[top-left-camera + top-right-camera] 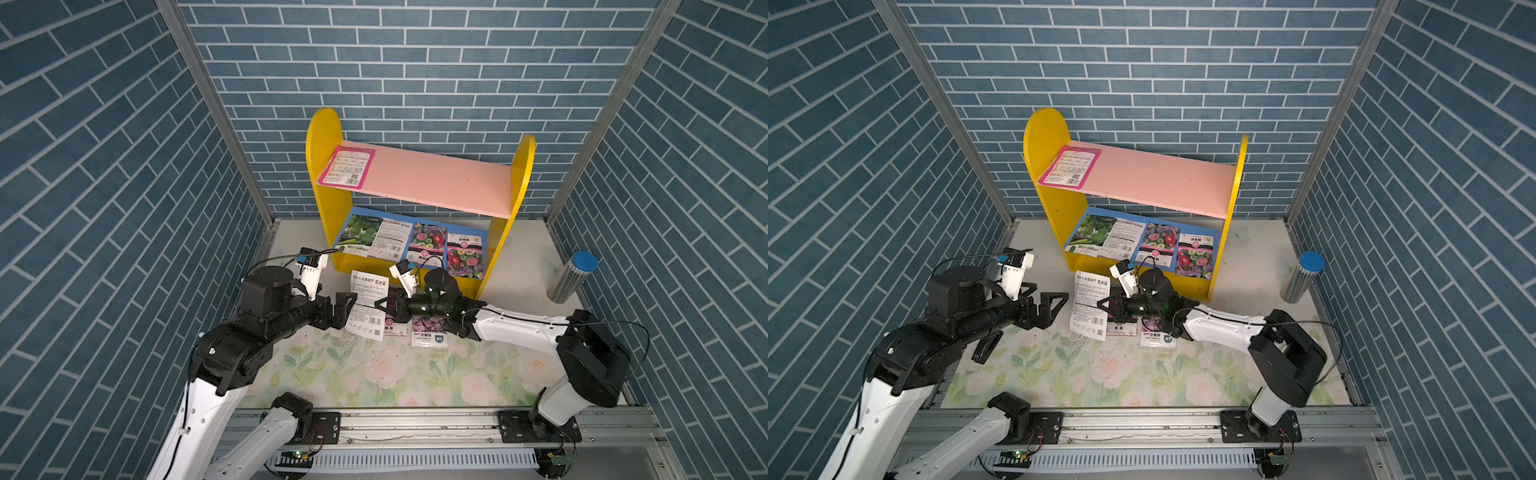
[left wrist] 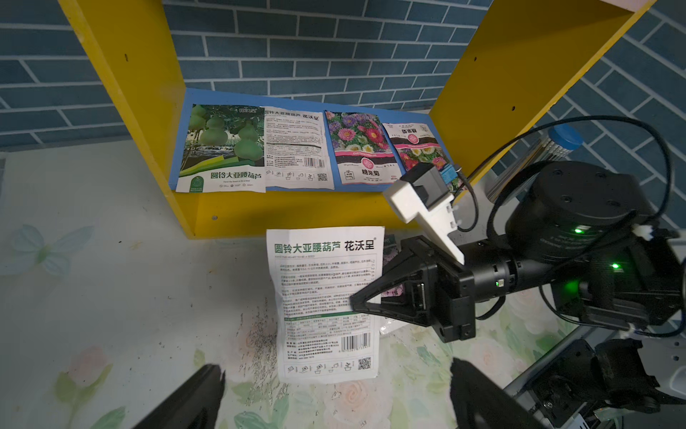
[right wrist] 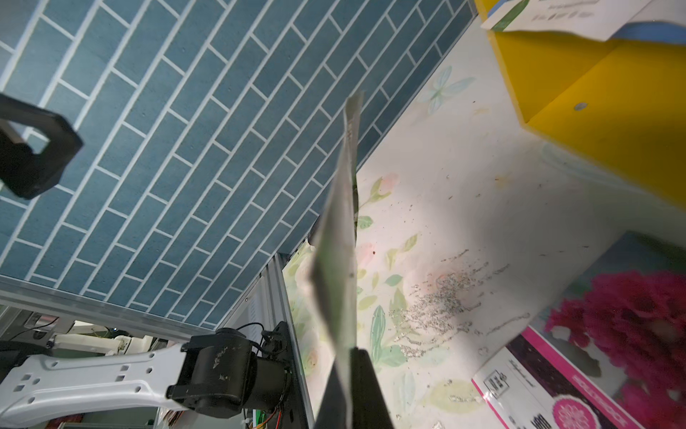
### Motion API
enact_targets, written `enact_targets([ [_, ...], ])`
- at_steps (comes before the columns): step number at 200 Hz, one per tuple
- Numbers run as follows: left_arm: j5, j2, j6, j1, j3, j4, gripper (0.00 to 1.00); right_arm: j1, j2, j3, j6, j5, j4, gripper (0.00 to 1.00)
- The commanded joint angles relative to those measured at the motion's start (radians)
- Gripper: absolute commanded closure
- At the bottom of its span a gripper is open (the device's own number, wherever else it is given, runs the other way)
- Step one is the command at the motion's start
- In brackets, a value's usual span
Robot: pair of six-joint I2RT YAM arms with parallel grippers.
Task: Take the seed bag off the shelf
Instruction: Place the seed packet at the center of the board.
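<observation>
One white bag (image 1: 365, 309) hangs clear of the shelf (image 1: 328, 199), pinched by its edge in the right gripper (image 1: 380, 305) over the table (image 1: 519, 291), left gripper (image 1: 341, 309) spread wide beside it, so lower it flat by the loose bags (image 1: 430, 334), then release gently.

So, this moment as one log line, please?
right claw shut on white bag | left claw open, near it | shelf holds five bags

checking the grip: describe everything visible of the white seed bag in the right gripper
The white printed seed bag is a flat rectangular packet, back side showing: green heading, black text, barcode, QR code. The shut right gripper pinches one long edge, in front of the yellow wooden shelf. The open left gripper stands beside it, apart.
</observation>
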Motion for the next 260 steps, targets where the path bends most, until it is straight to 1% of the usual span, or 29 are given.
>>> enact_targets([
  [1, -0.042, -0.012, -0.012, -0.002, -0.023, -0.034, 0.00, 0.009, 0.087, 0.082, 0.024, -0.029, 0.042, 1.00],
  [50, -0.021, -0.016, -0.015, -0.002, 0.000, -0.078, 0.00, 0.010, 0.263, 0.239, 0.022, -0.065, -0.038, 1.00],
  [77, -0.023, -0.020, -0.017, -0.002, 0.011, -0.091, 0.00, 0.010, 0.334, 0.310, 0.022, -0.057, -0.115, 1.00],
  [100, -0.018, -0.014, -0.019, -0.002, 0.010, -0.085, 0.00, 0.010, 0.380, 0.360, 0.017, -0.022, -0.198, 1.00],
  [126, -0.009, 0.003, -0.019, -0.002, 0.006, -0.074, 0.00, 0.009, 0.417, 0.403, 0.003, 0.058, -0.286, 1.00],
  [206, 0.007, 0.006, -0.017, -0.002, -0.006, -0.049, 0.00, 0.004, 0.518, 0.496, -0.029, 0.213, -0.431, 1.00],
  [221, 0.009, 0.006, -0.017, -0.002, -0.008, -0.048, 0.00, -0.002, 0.523, 0.521, -0.032, 0.217, -0.447, 0.93],
  [224, 0.009, 0.005, -0.017, -0.002, -0.009, -0.047, 0.00, -0.003, 0.550, 0.526, -0.033, 0.217, -0.449, 0.90],
  [232, 0.011, 0.005, -0.017, -0.002, -0.012, -0.045, 0.00, -0.005, 0.561, 0.539, -0.039, 0.224, -0.459, 0.87],
  [260, 0.011, 0.004, -0.017, -0.002, -0.022, -0.039, 0.00, -0.006, 0.573, 0.556, -0.046, 0.245, -0.475, 0.82],
])
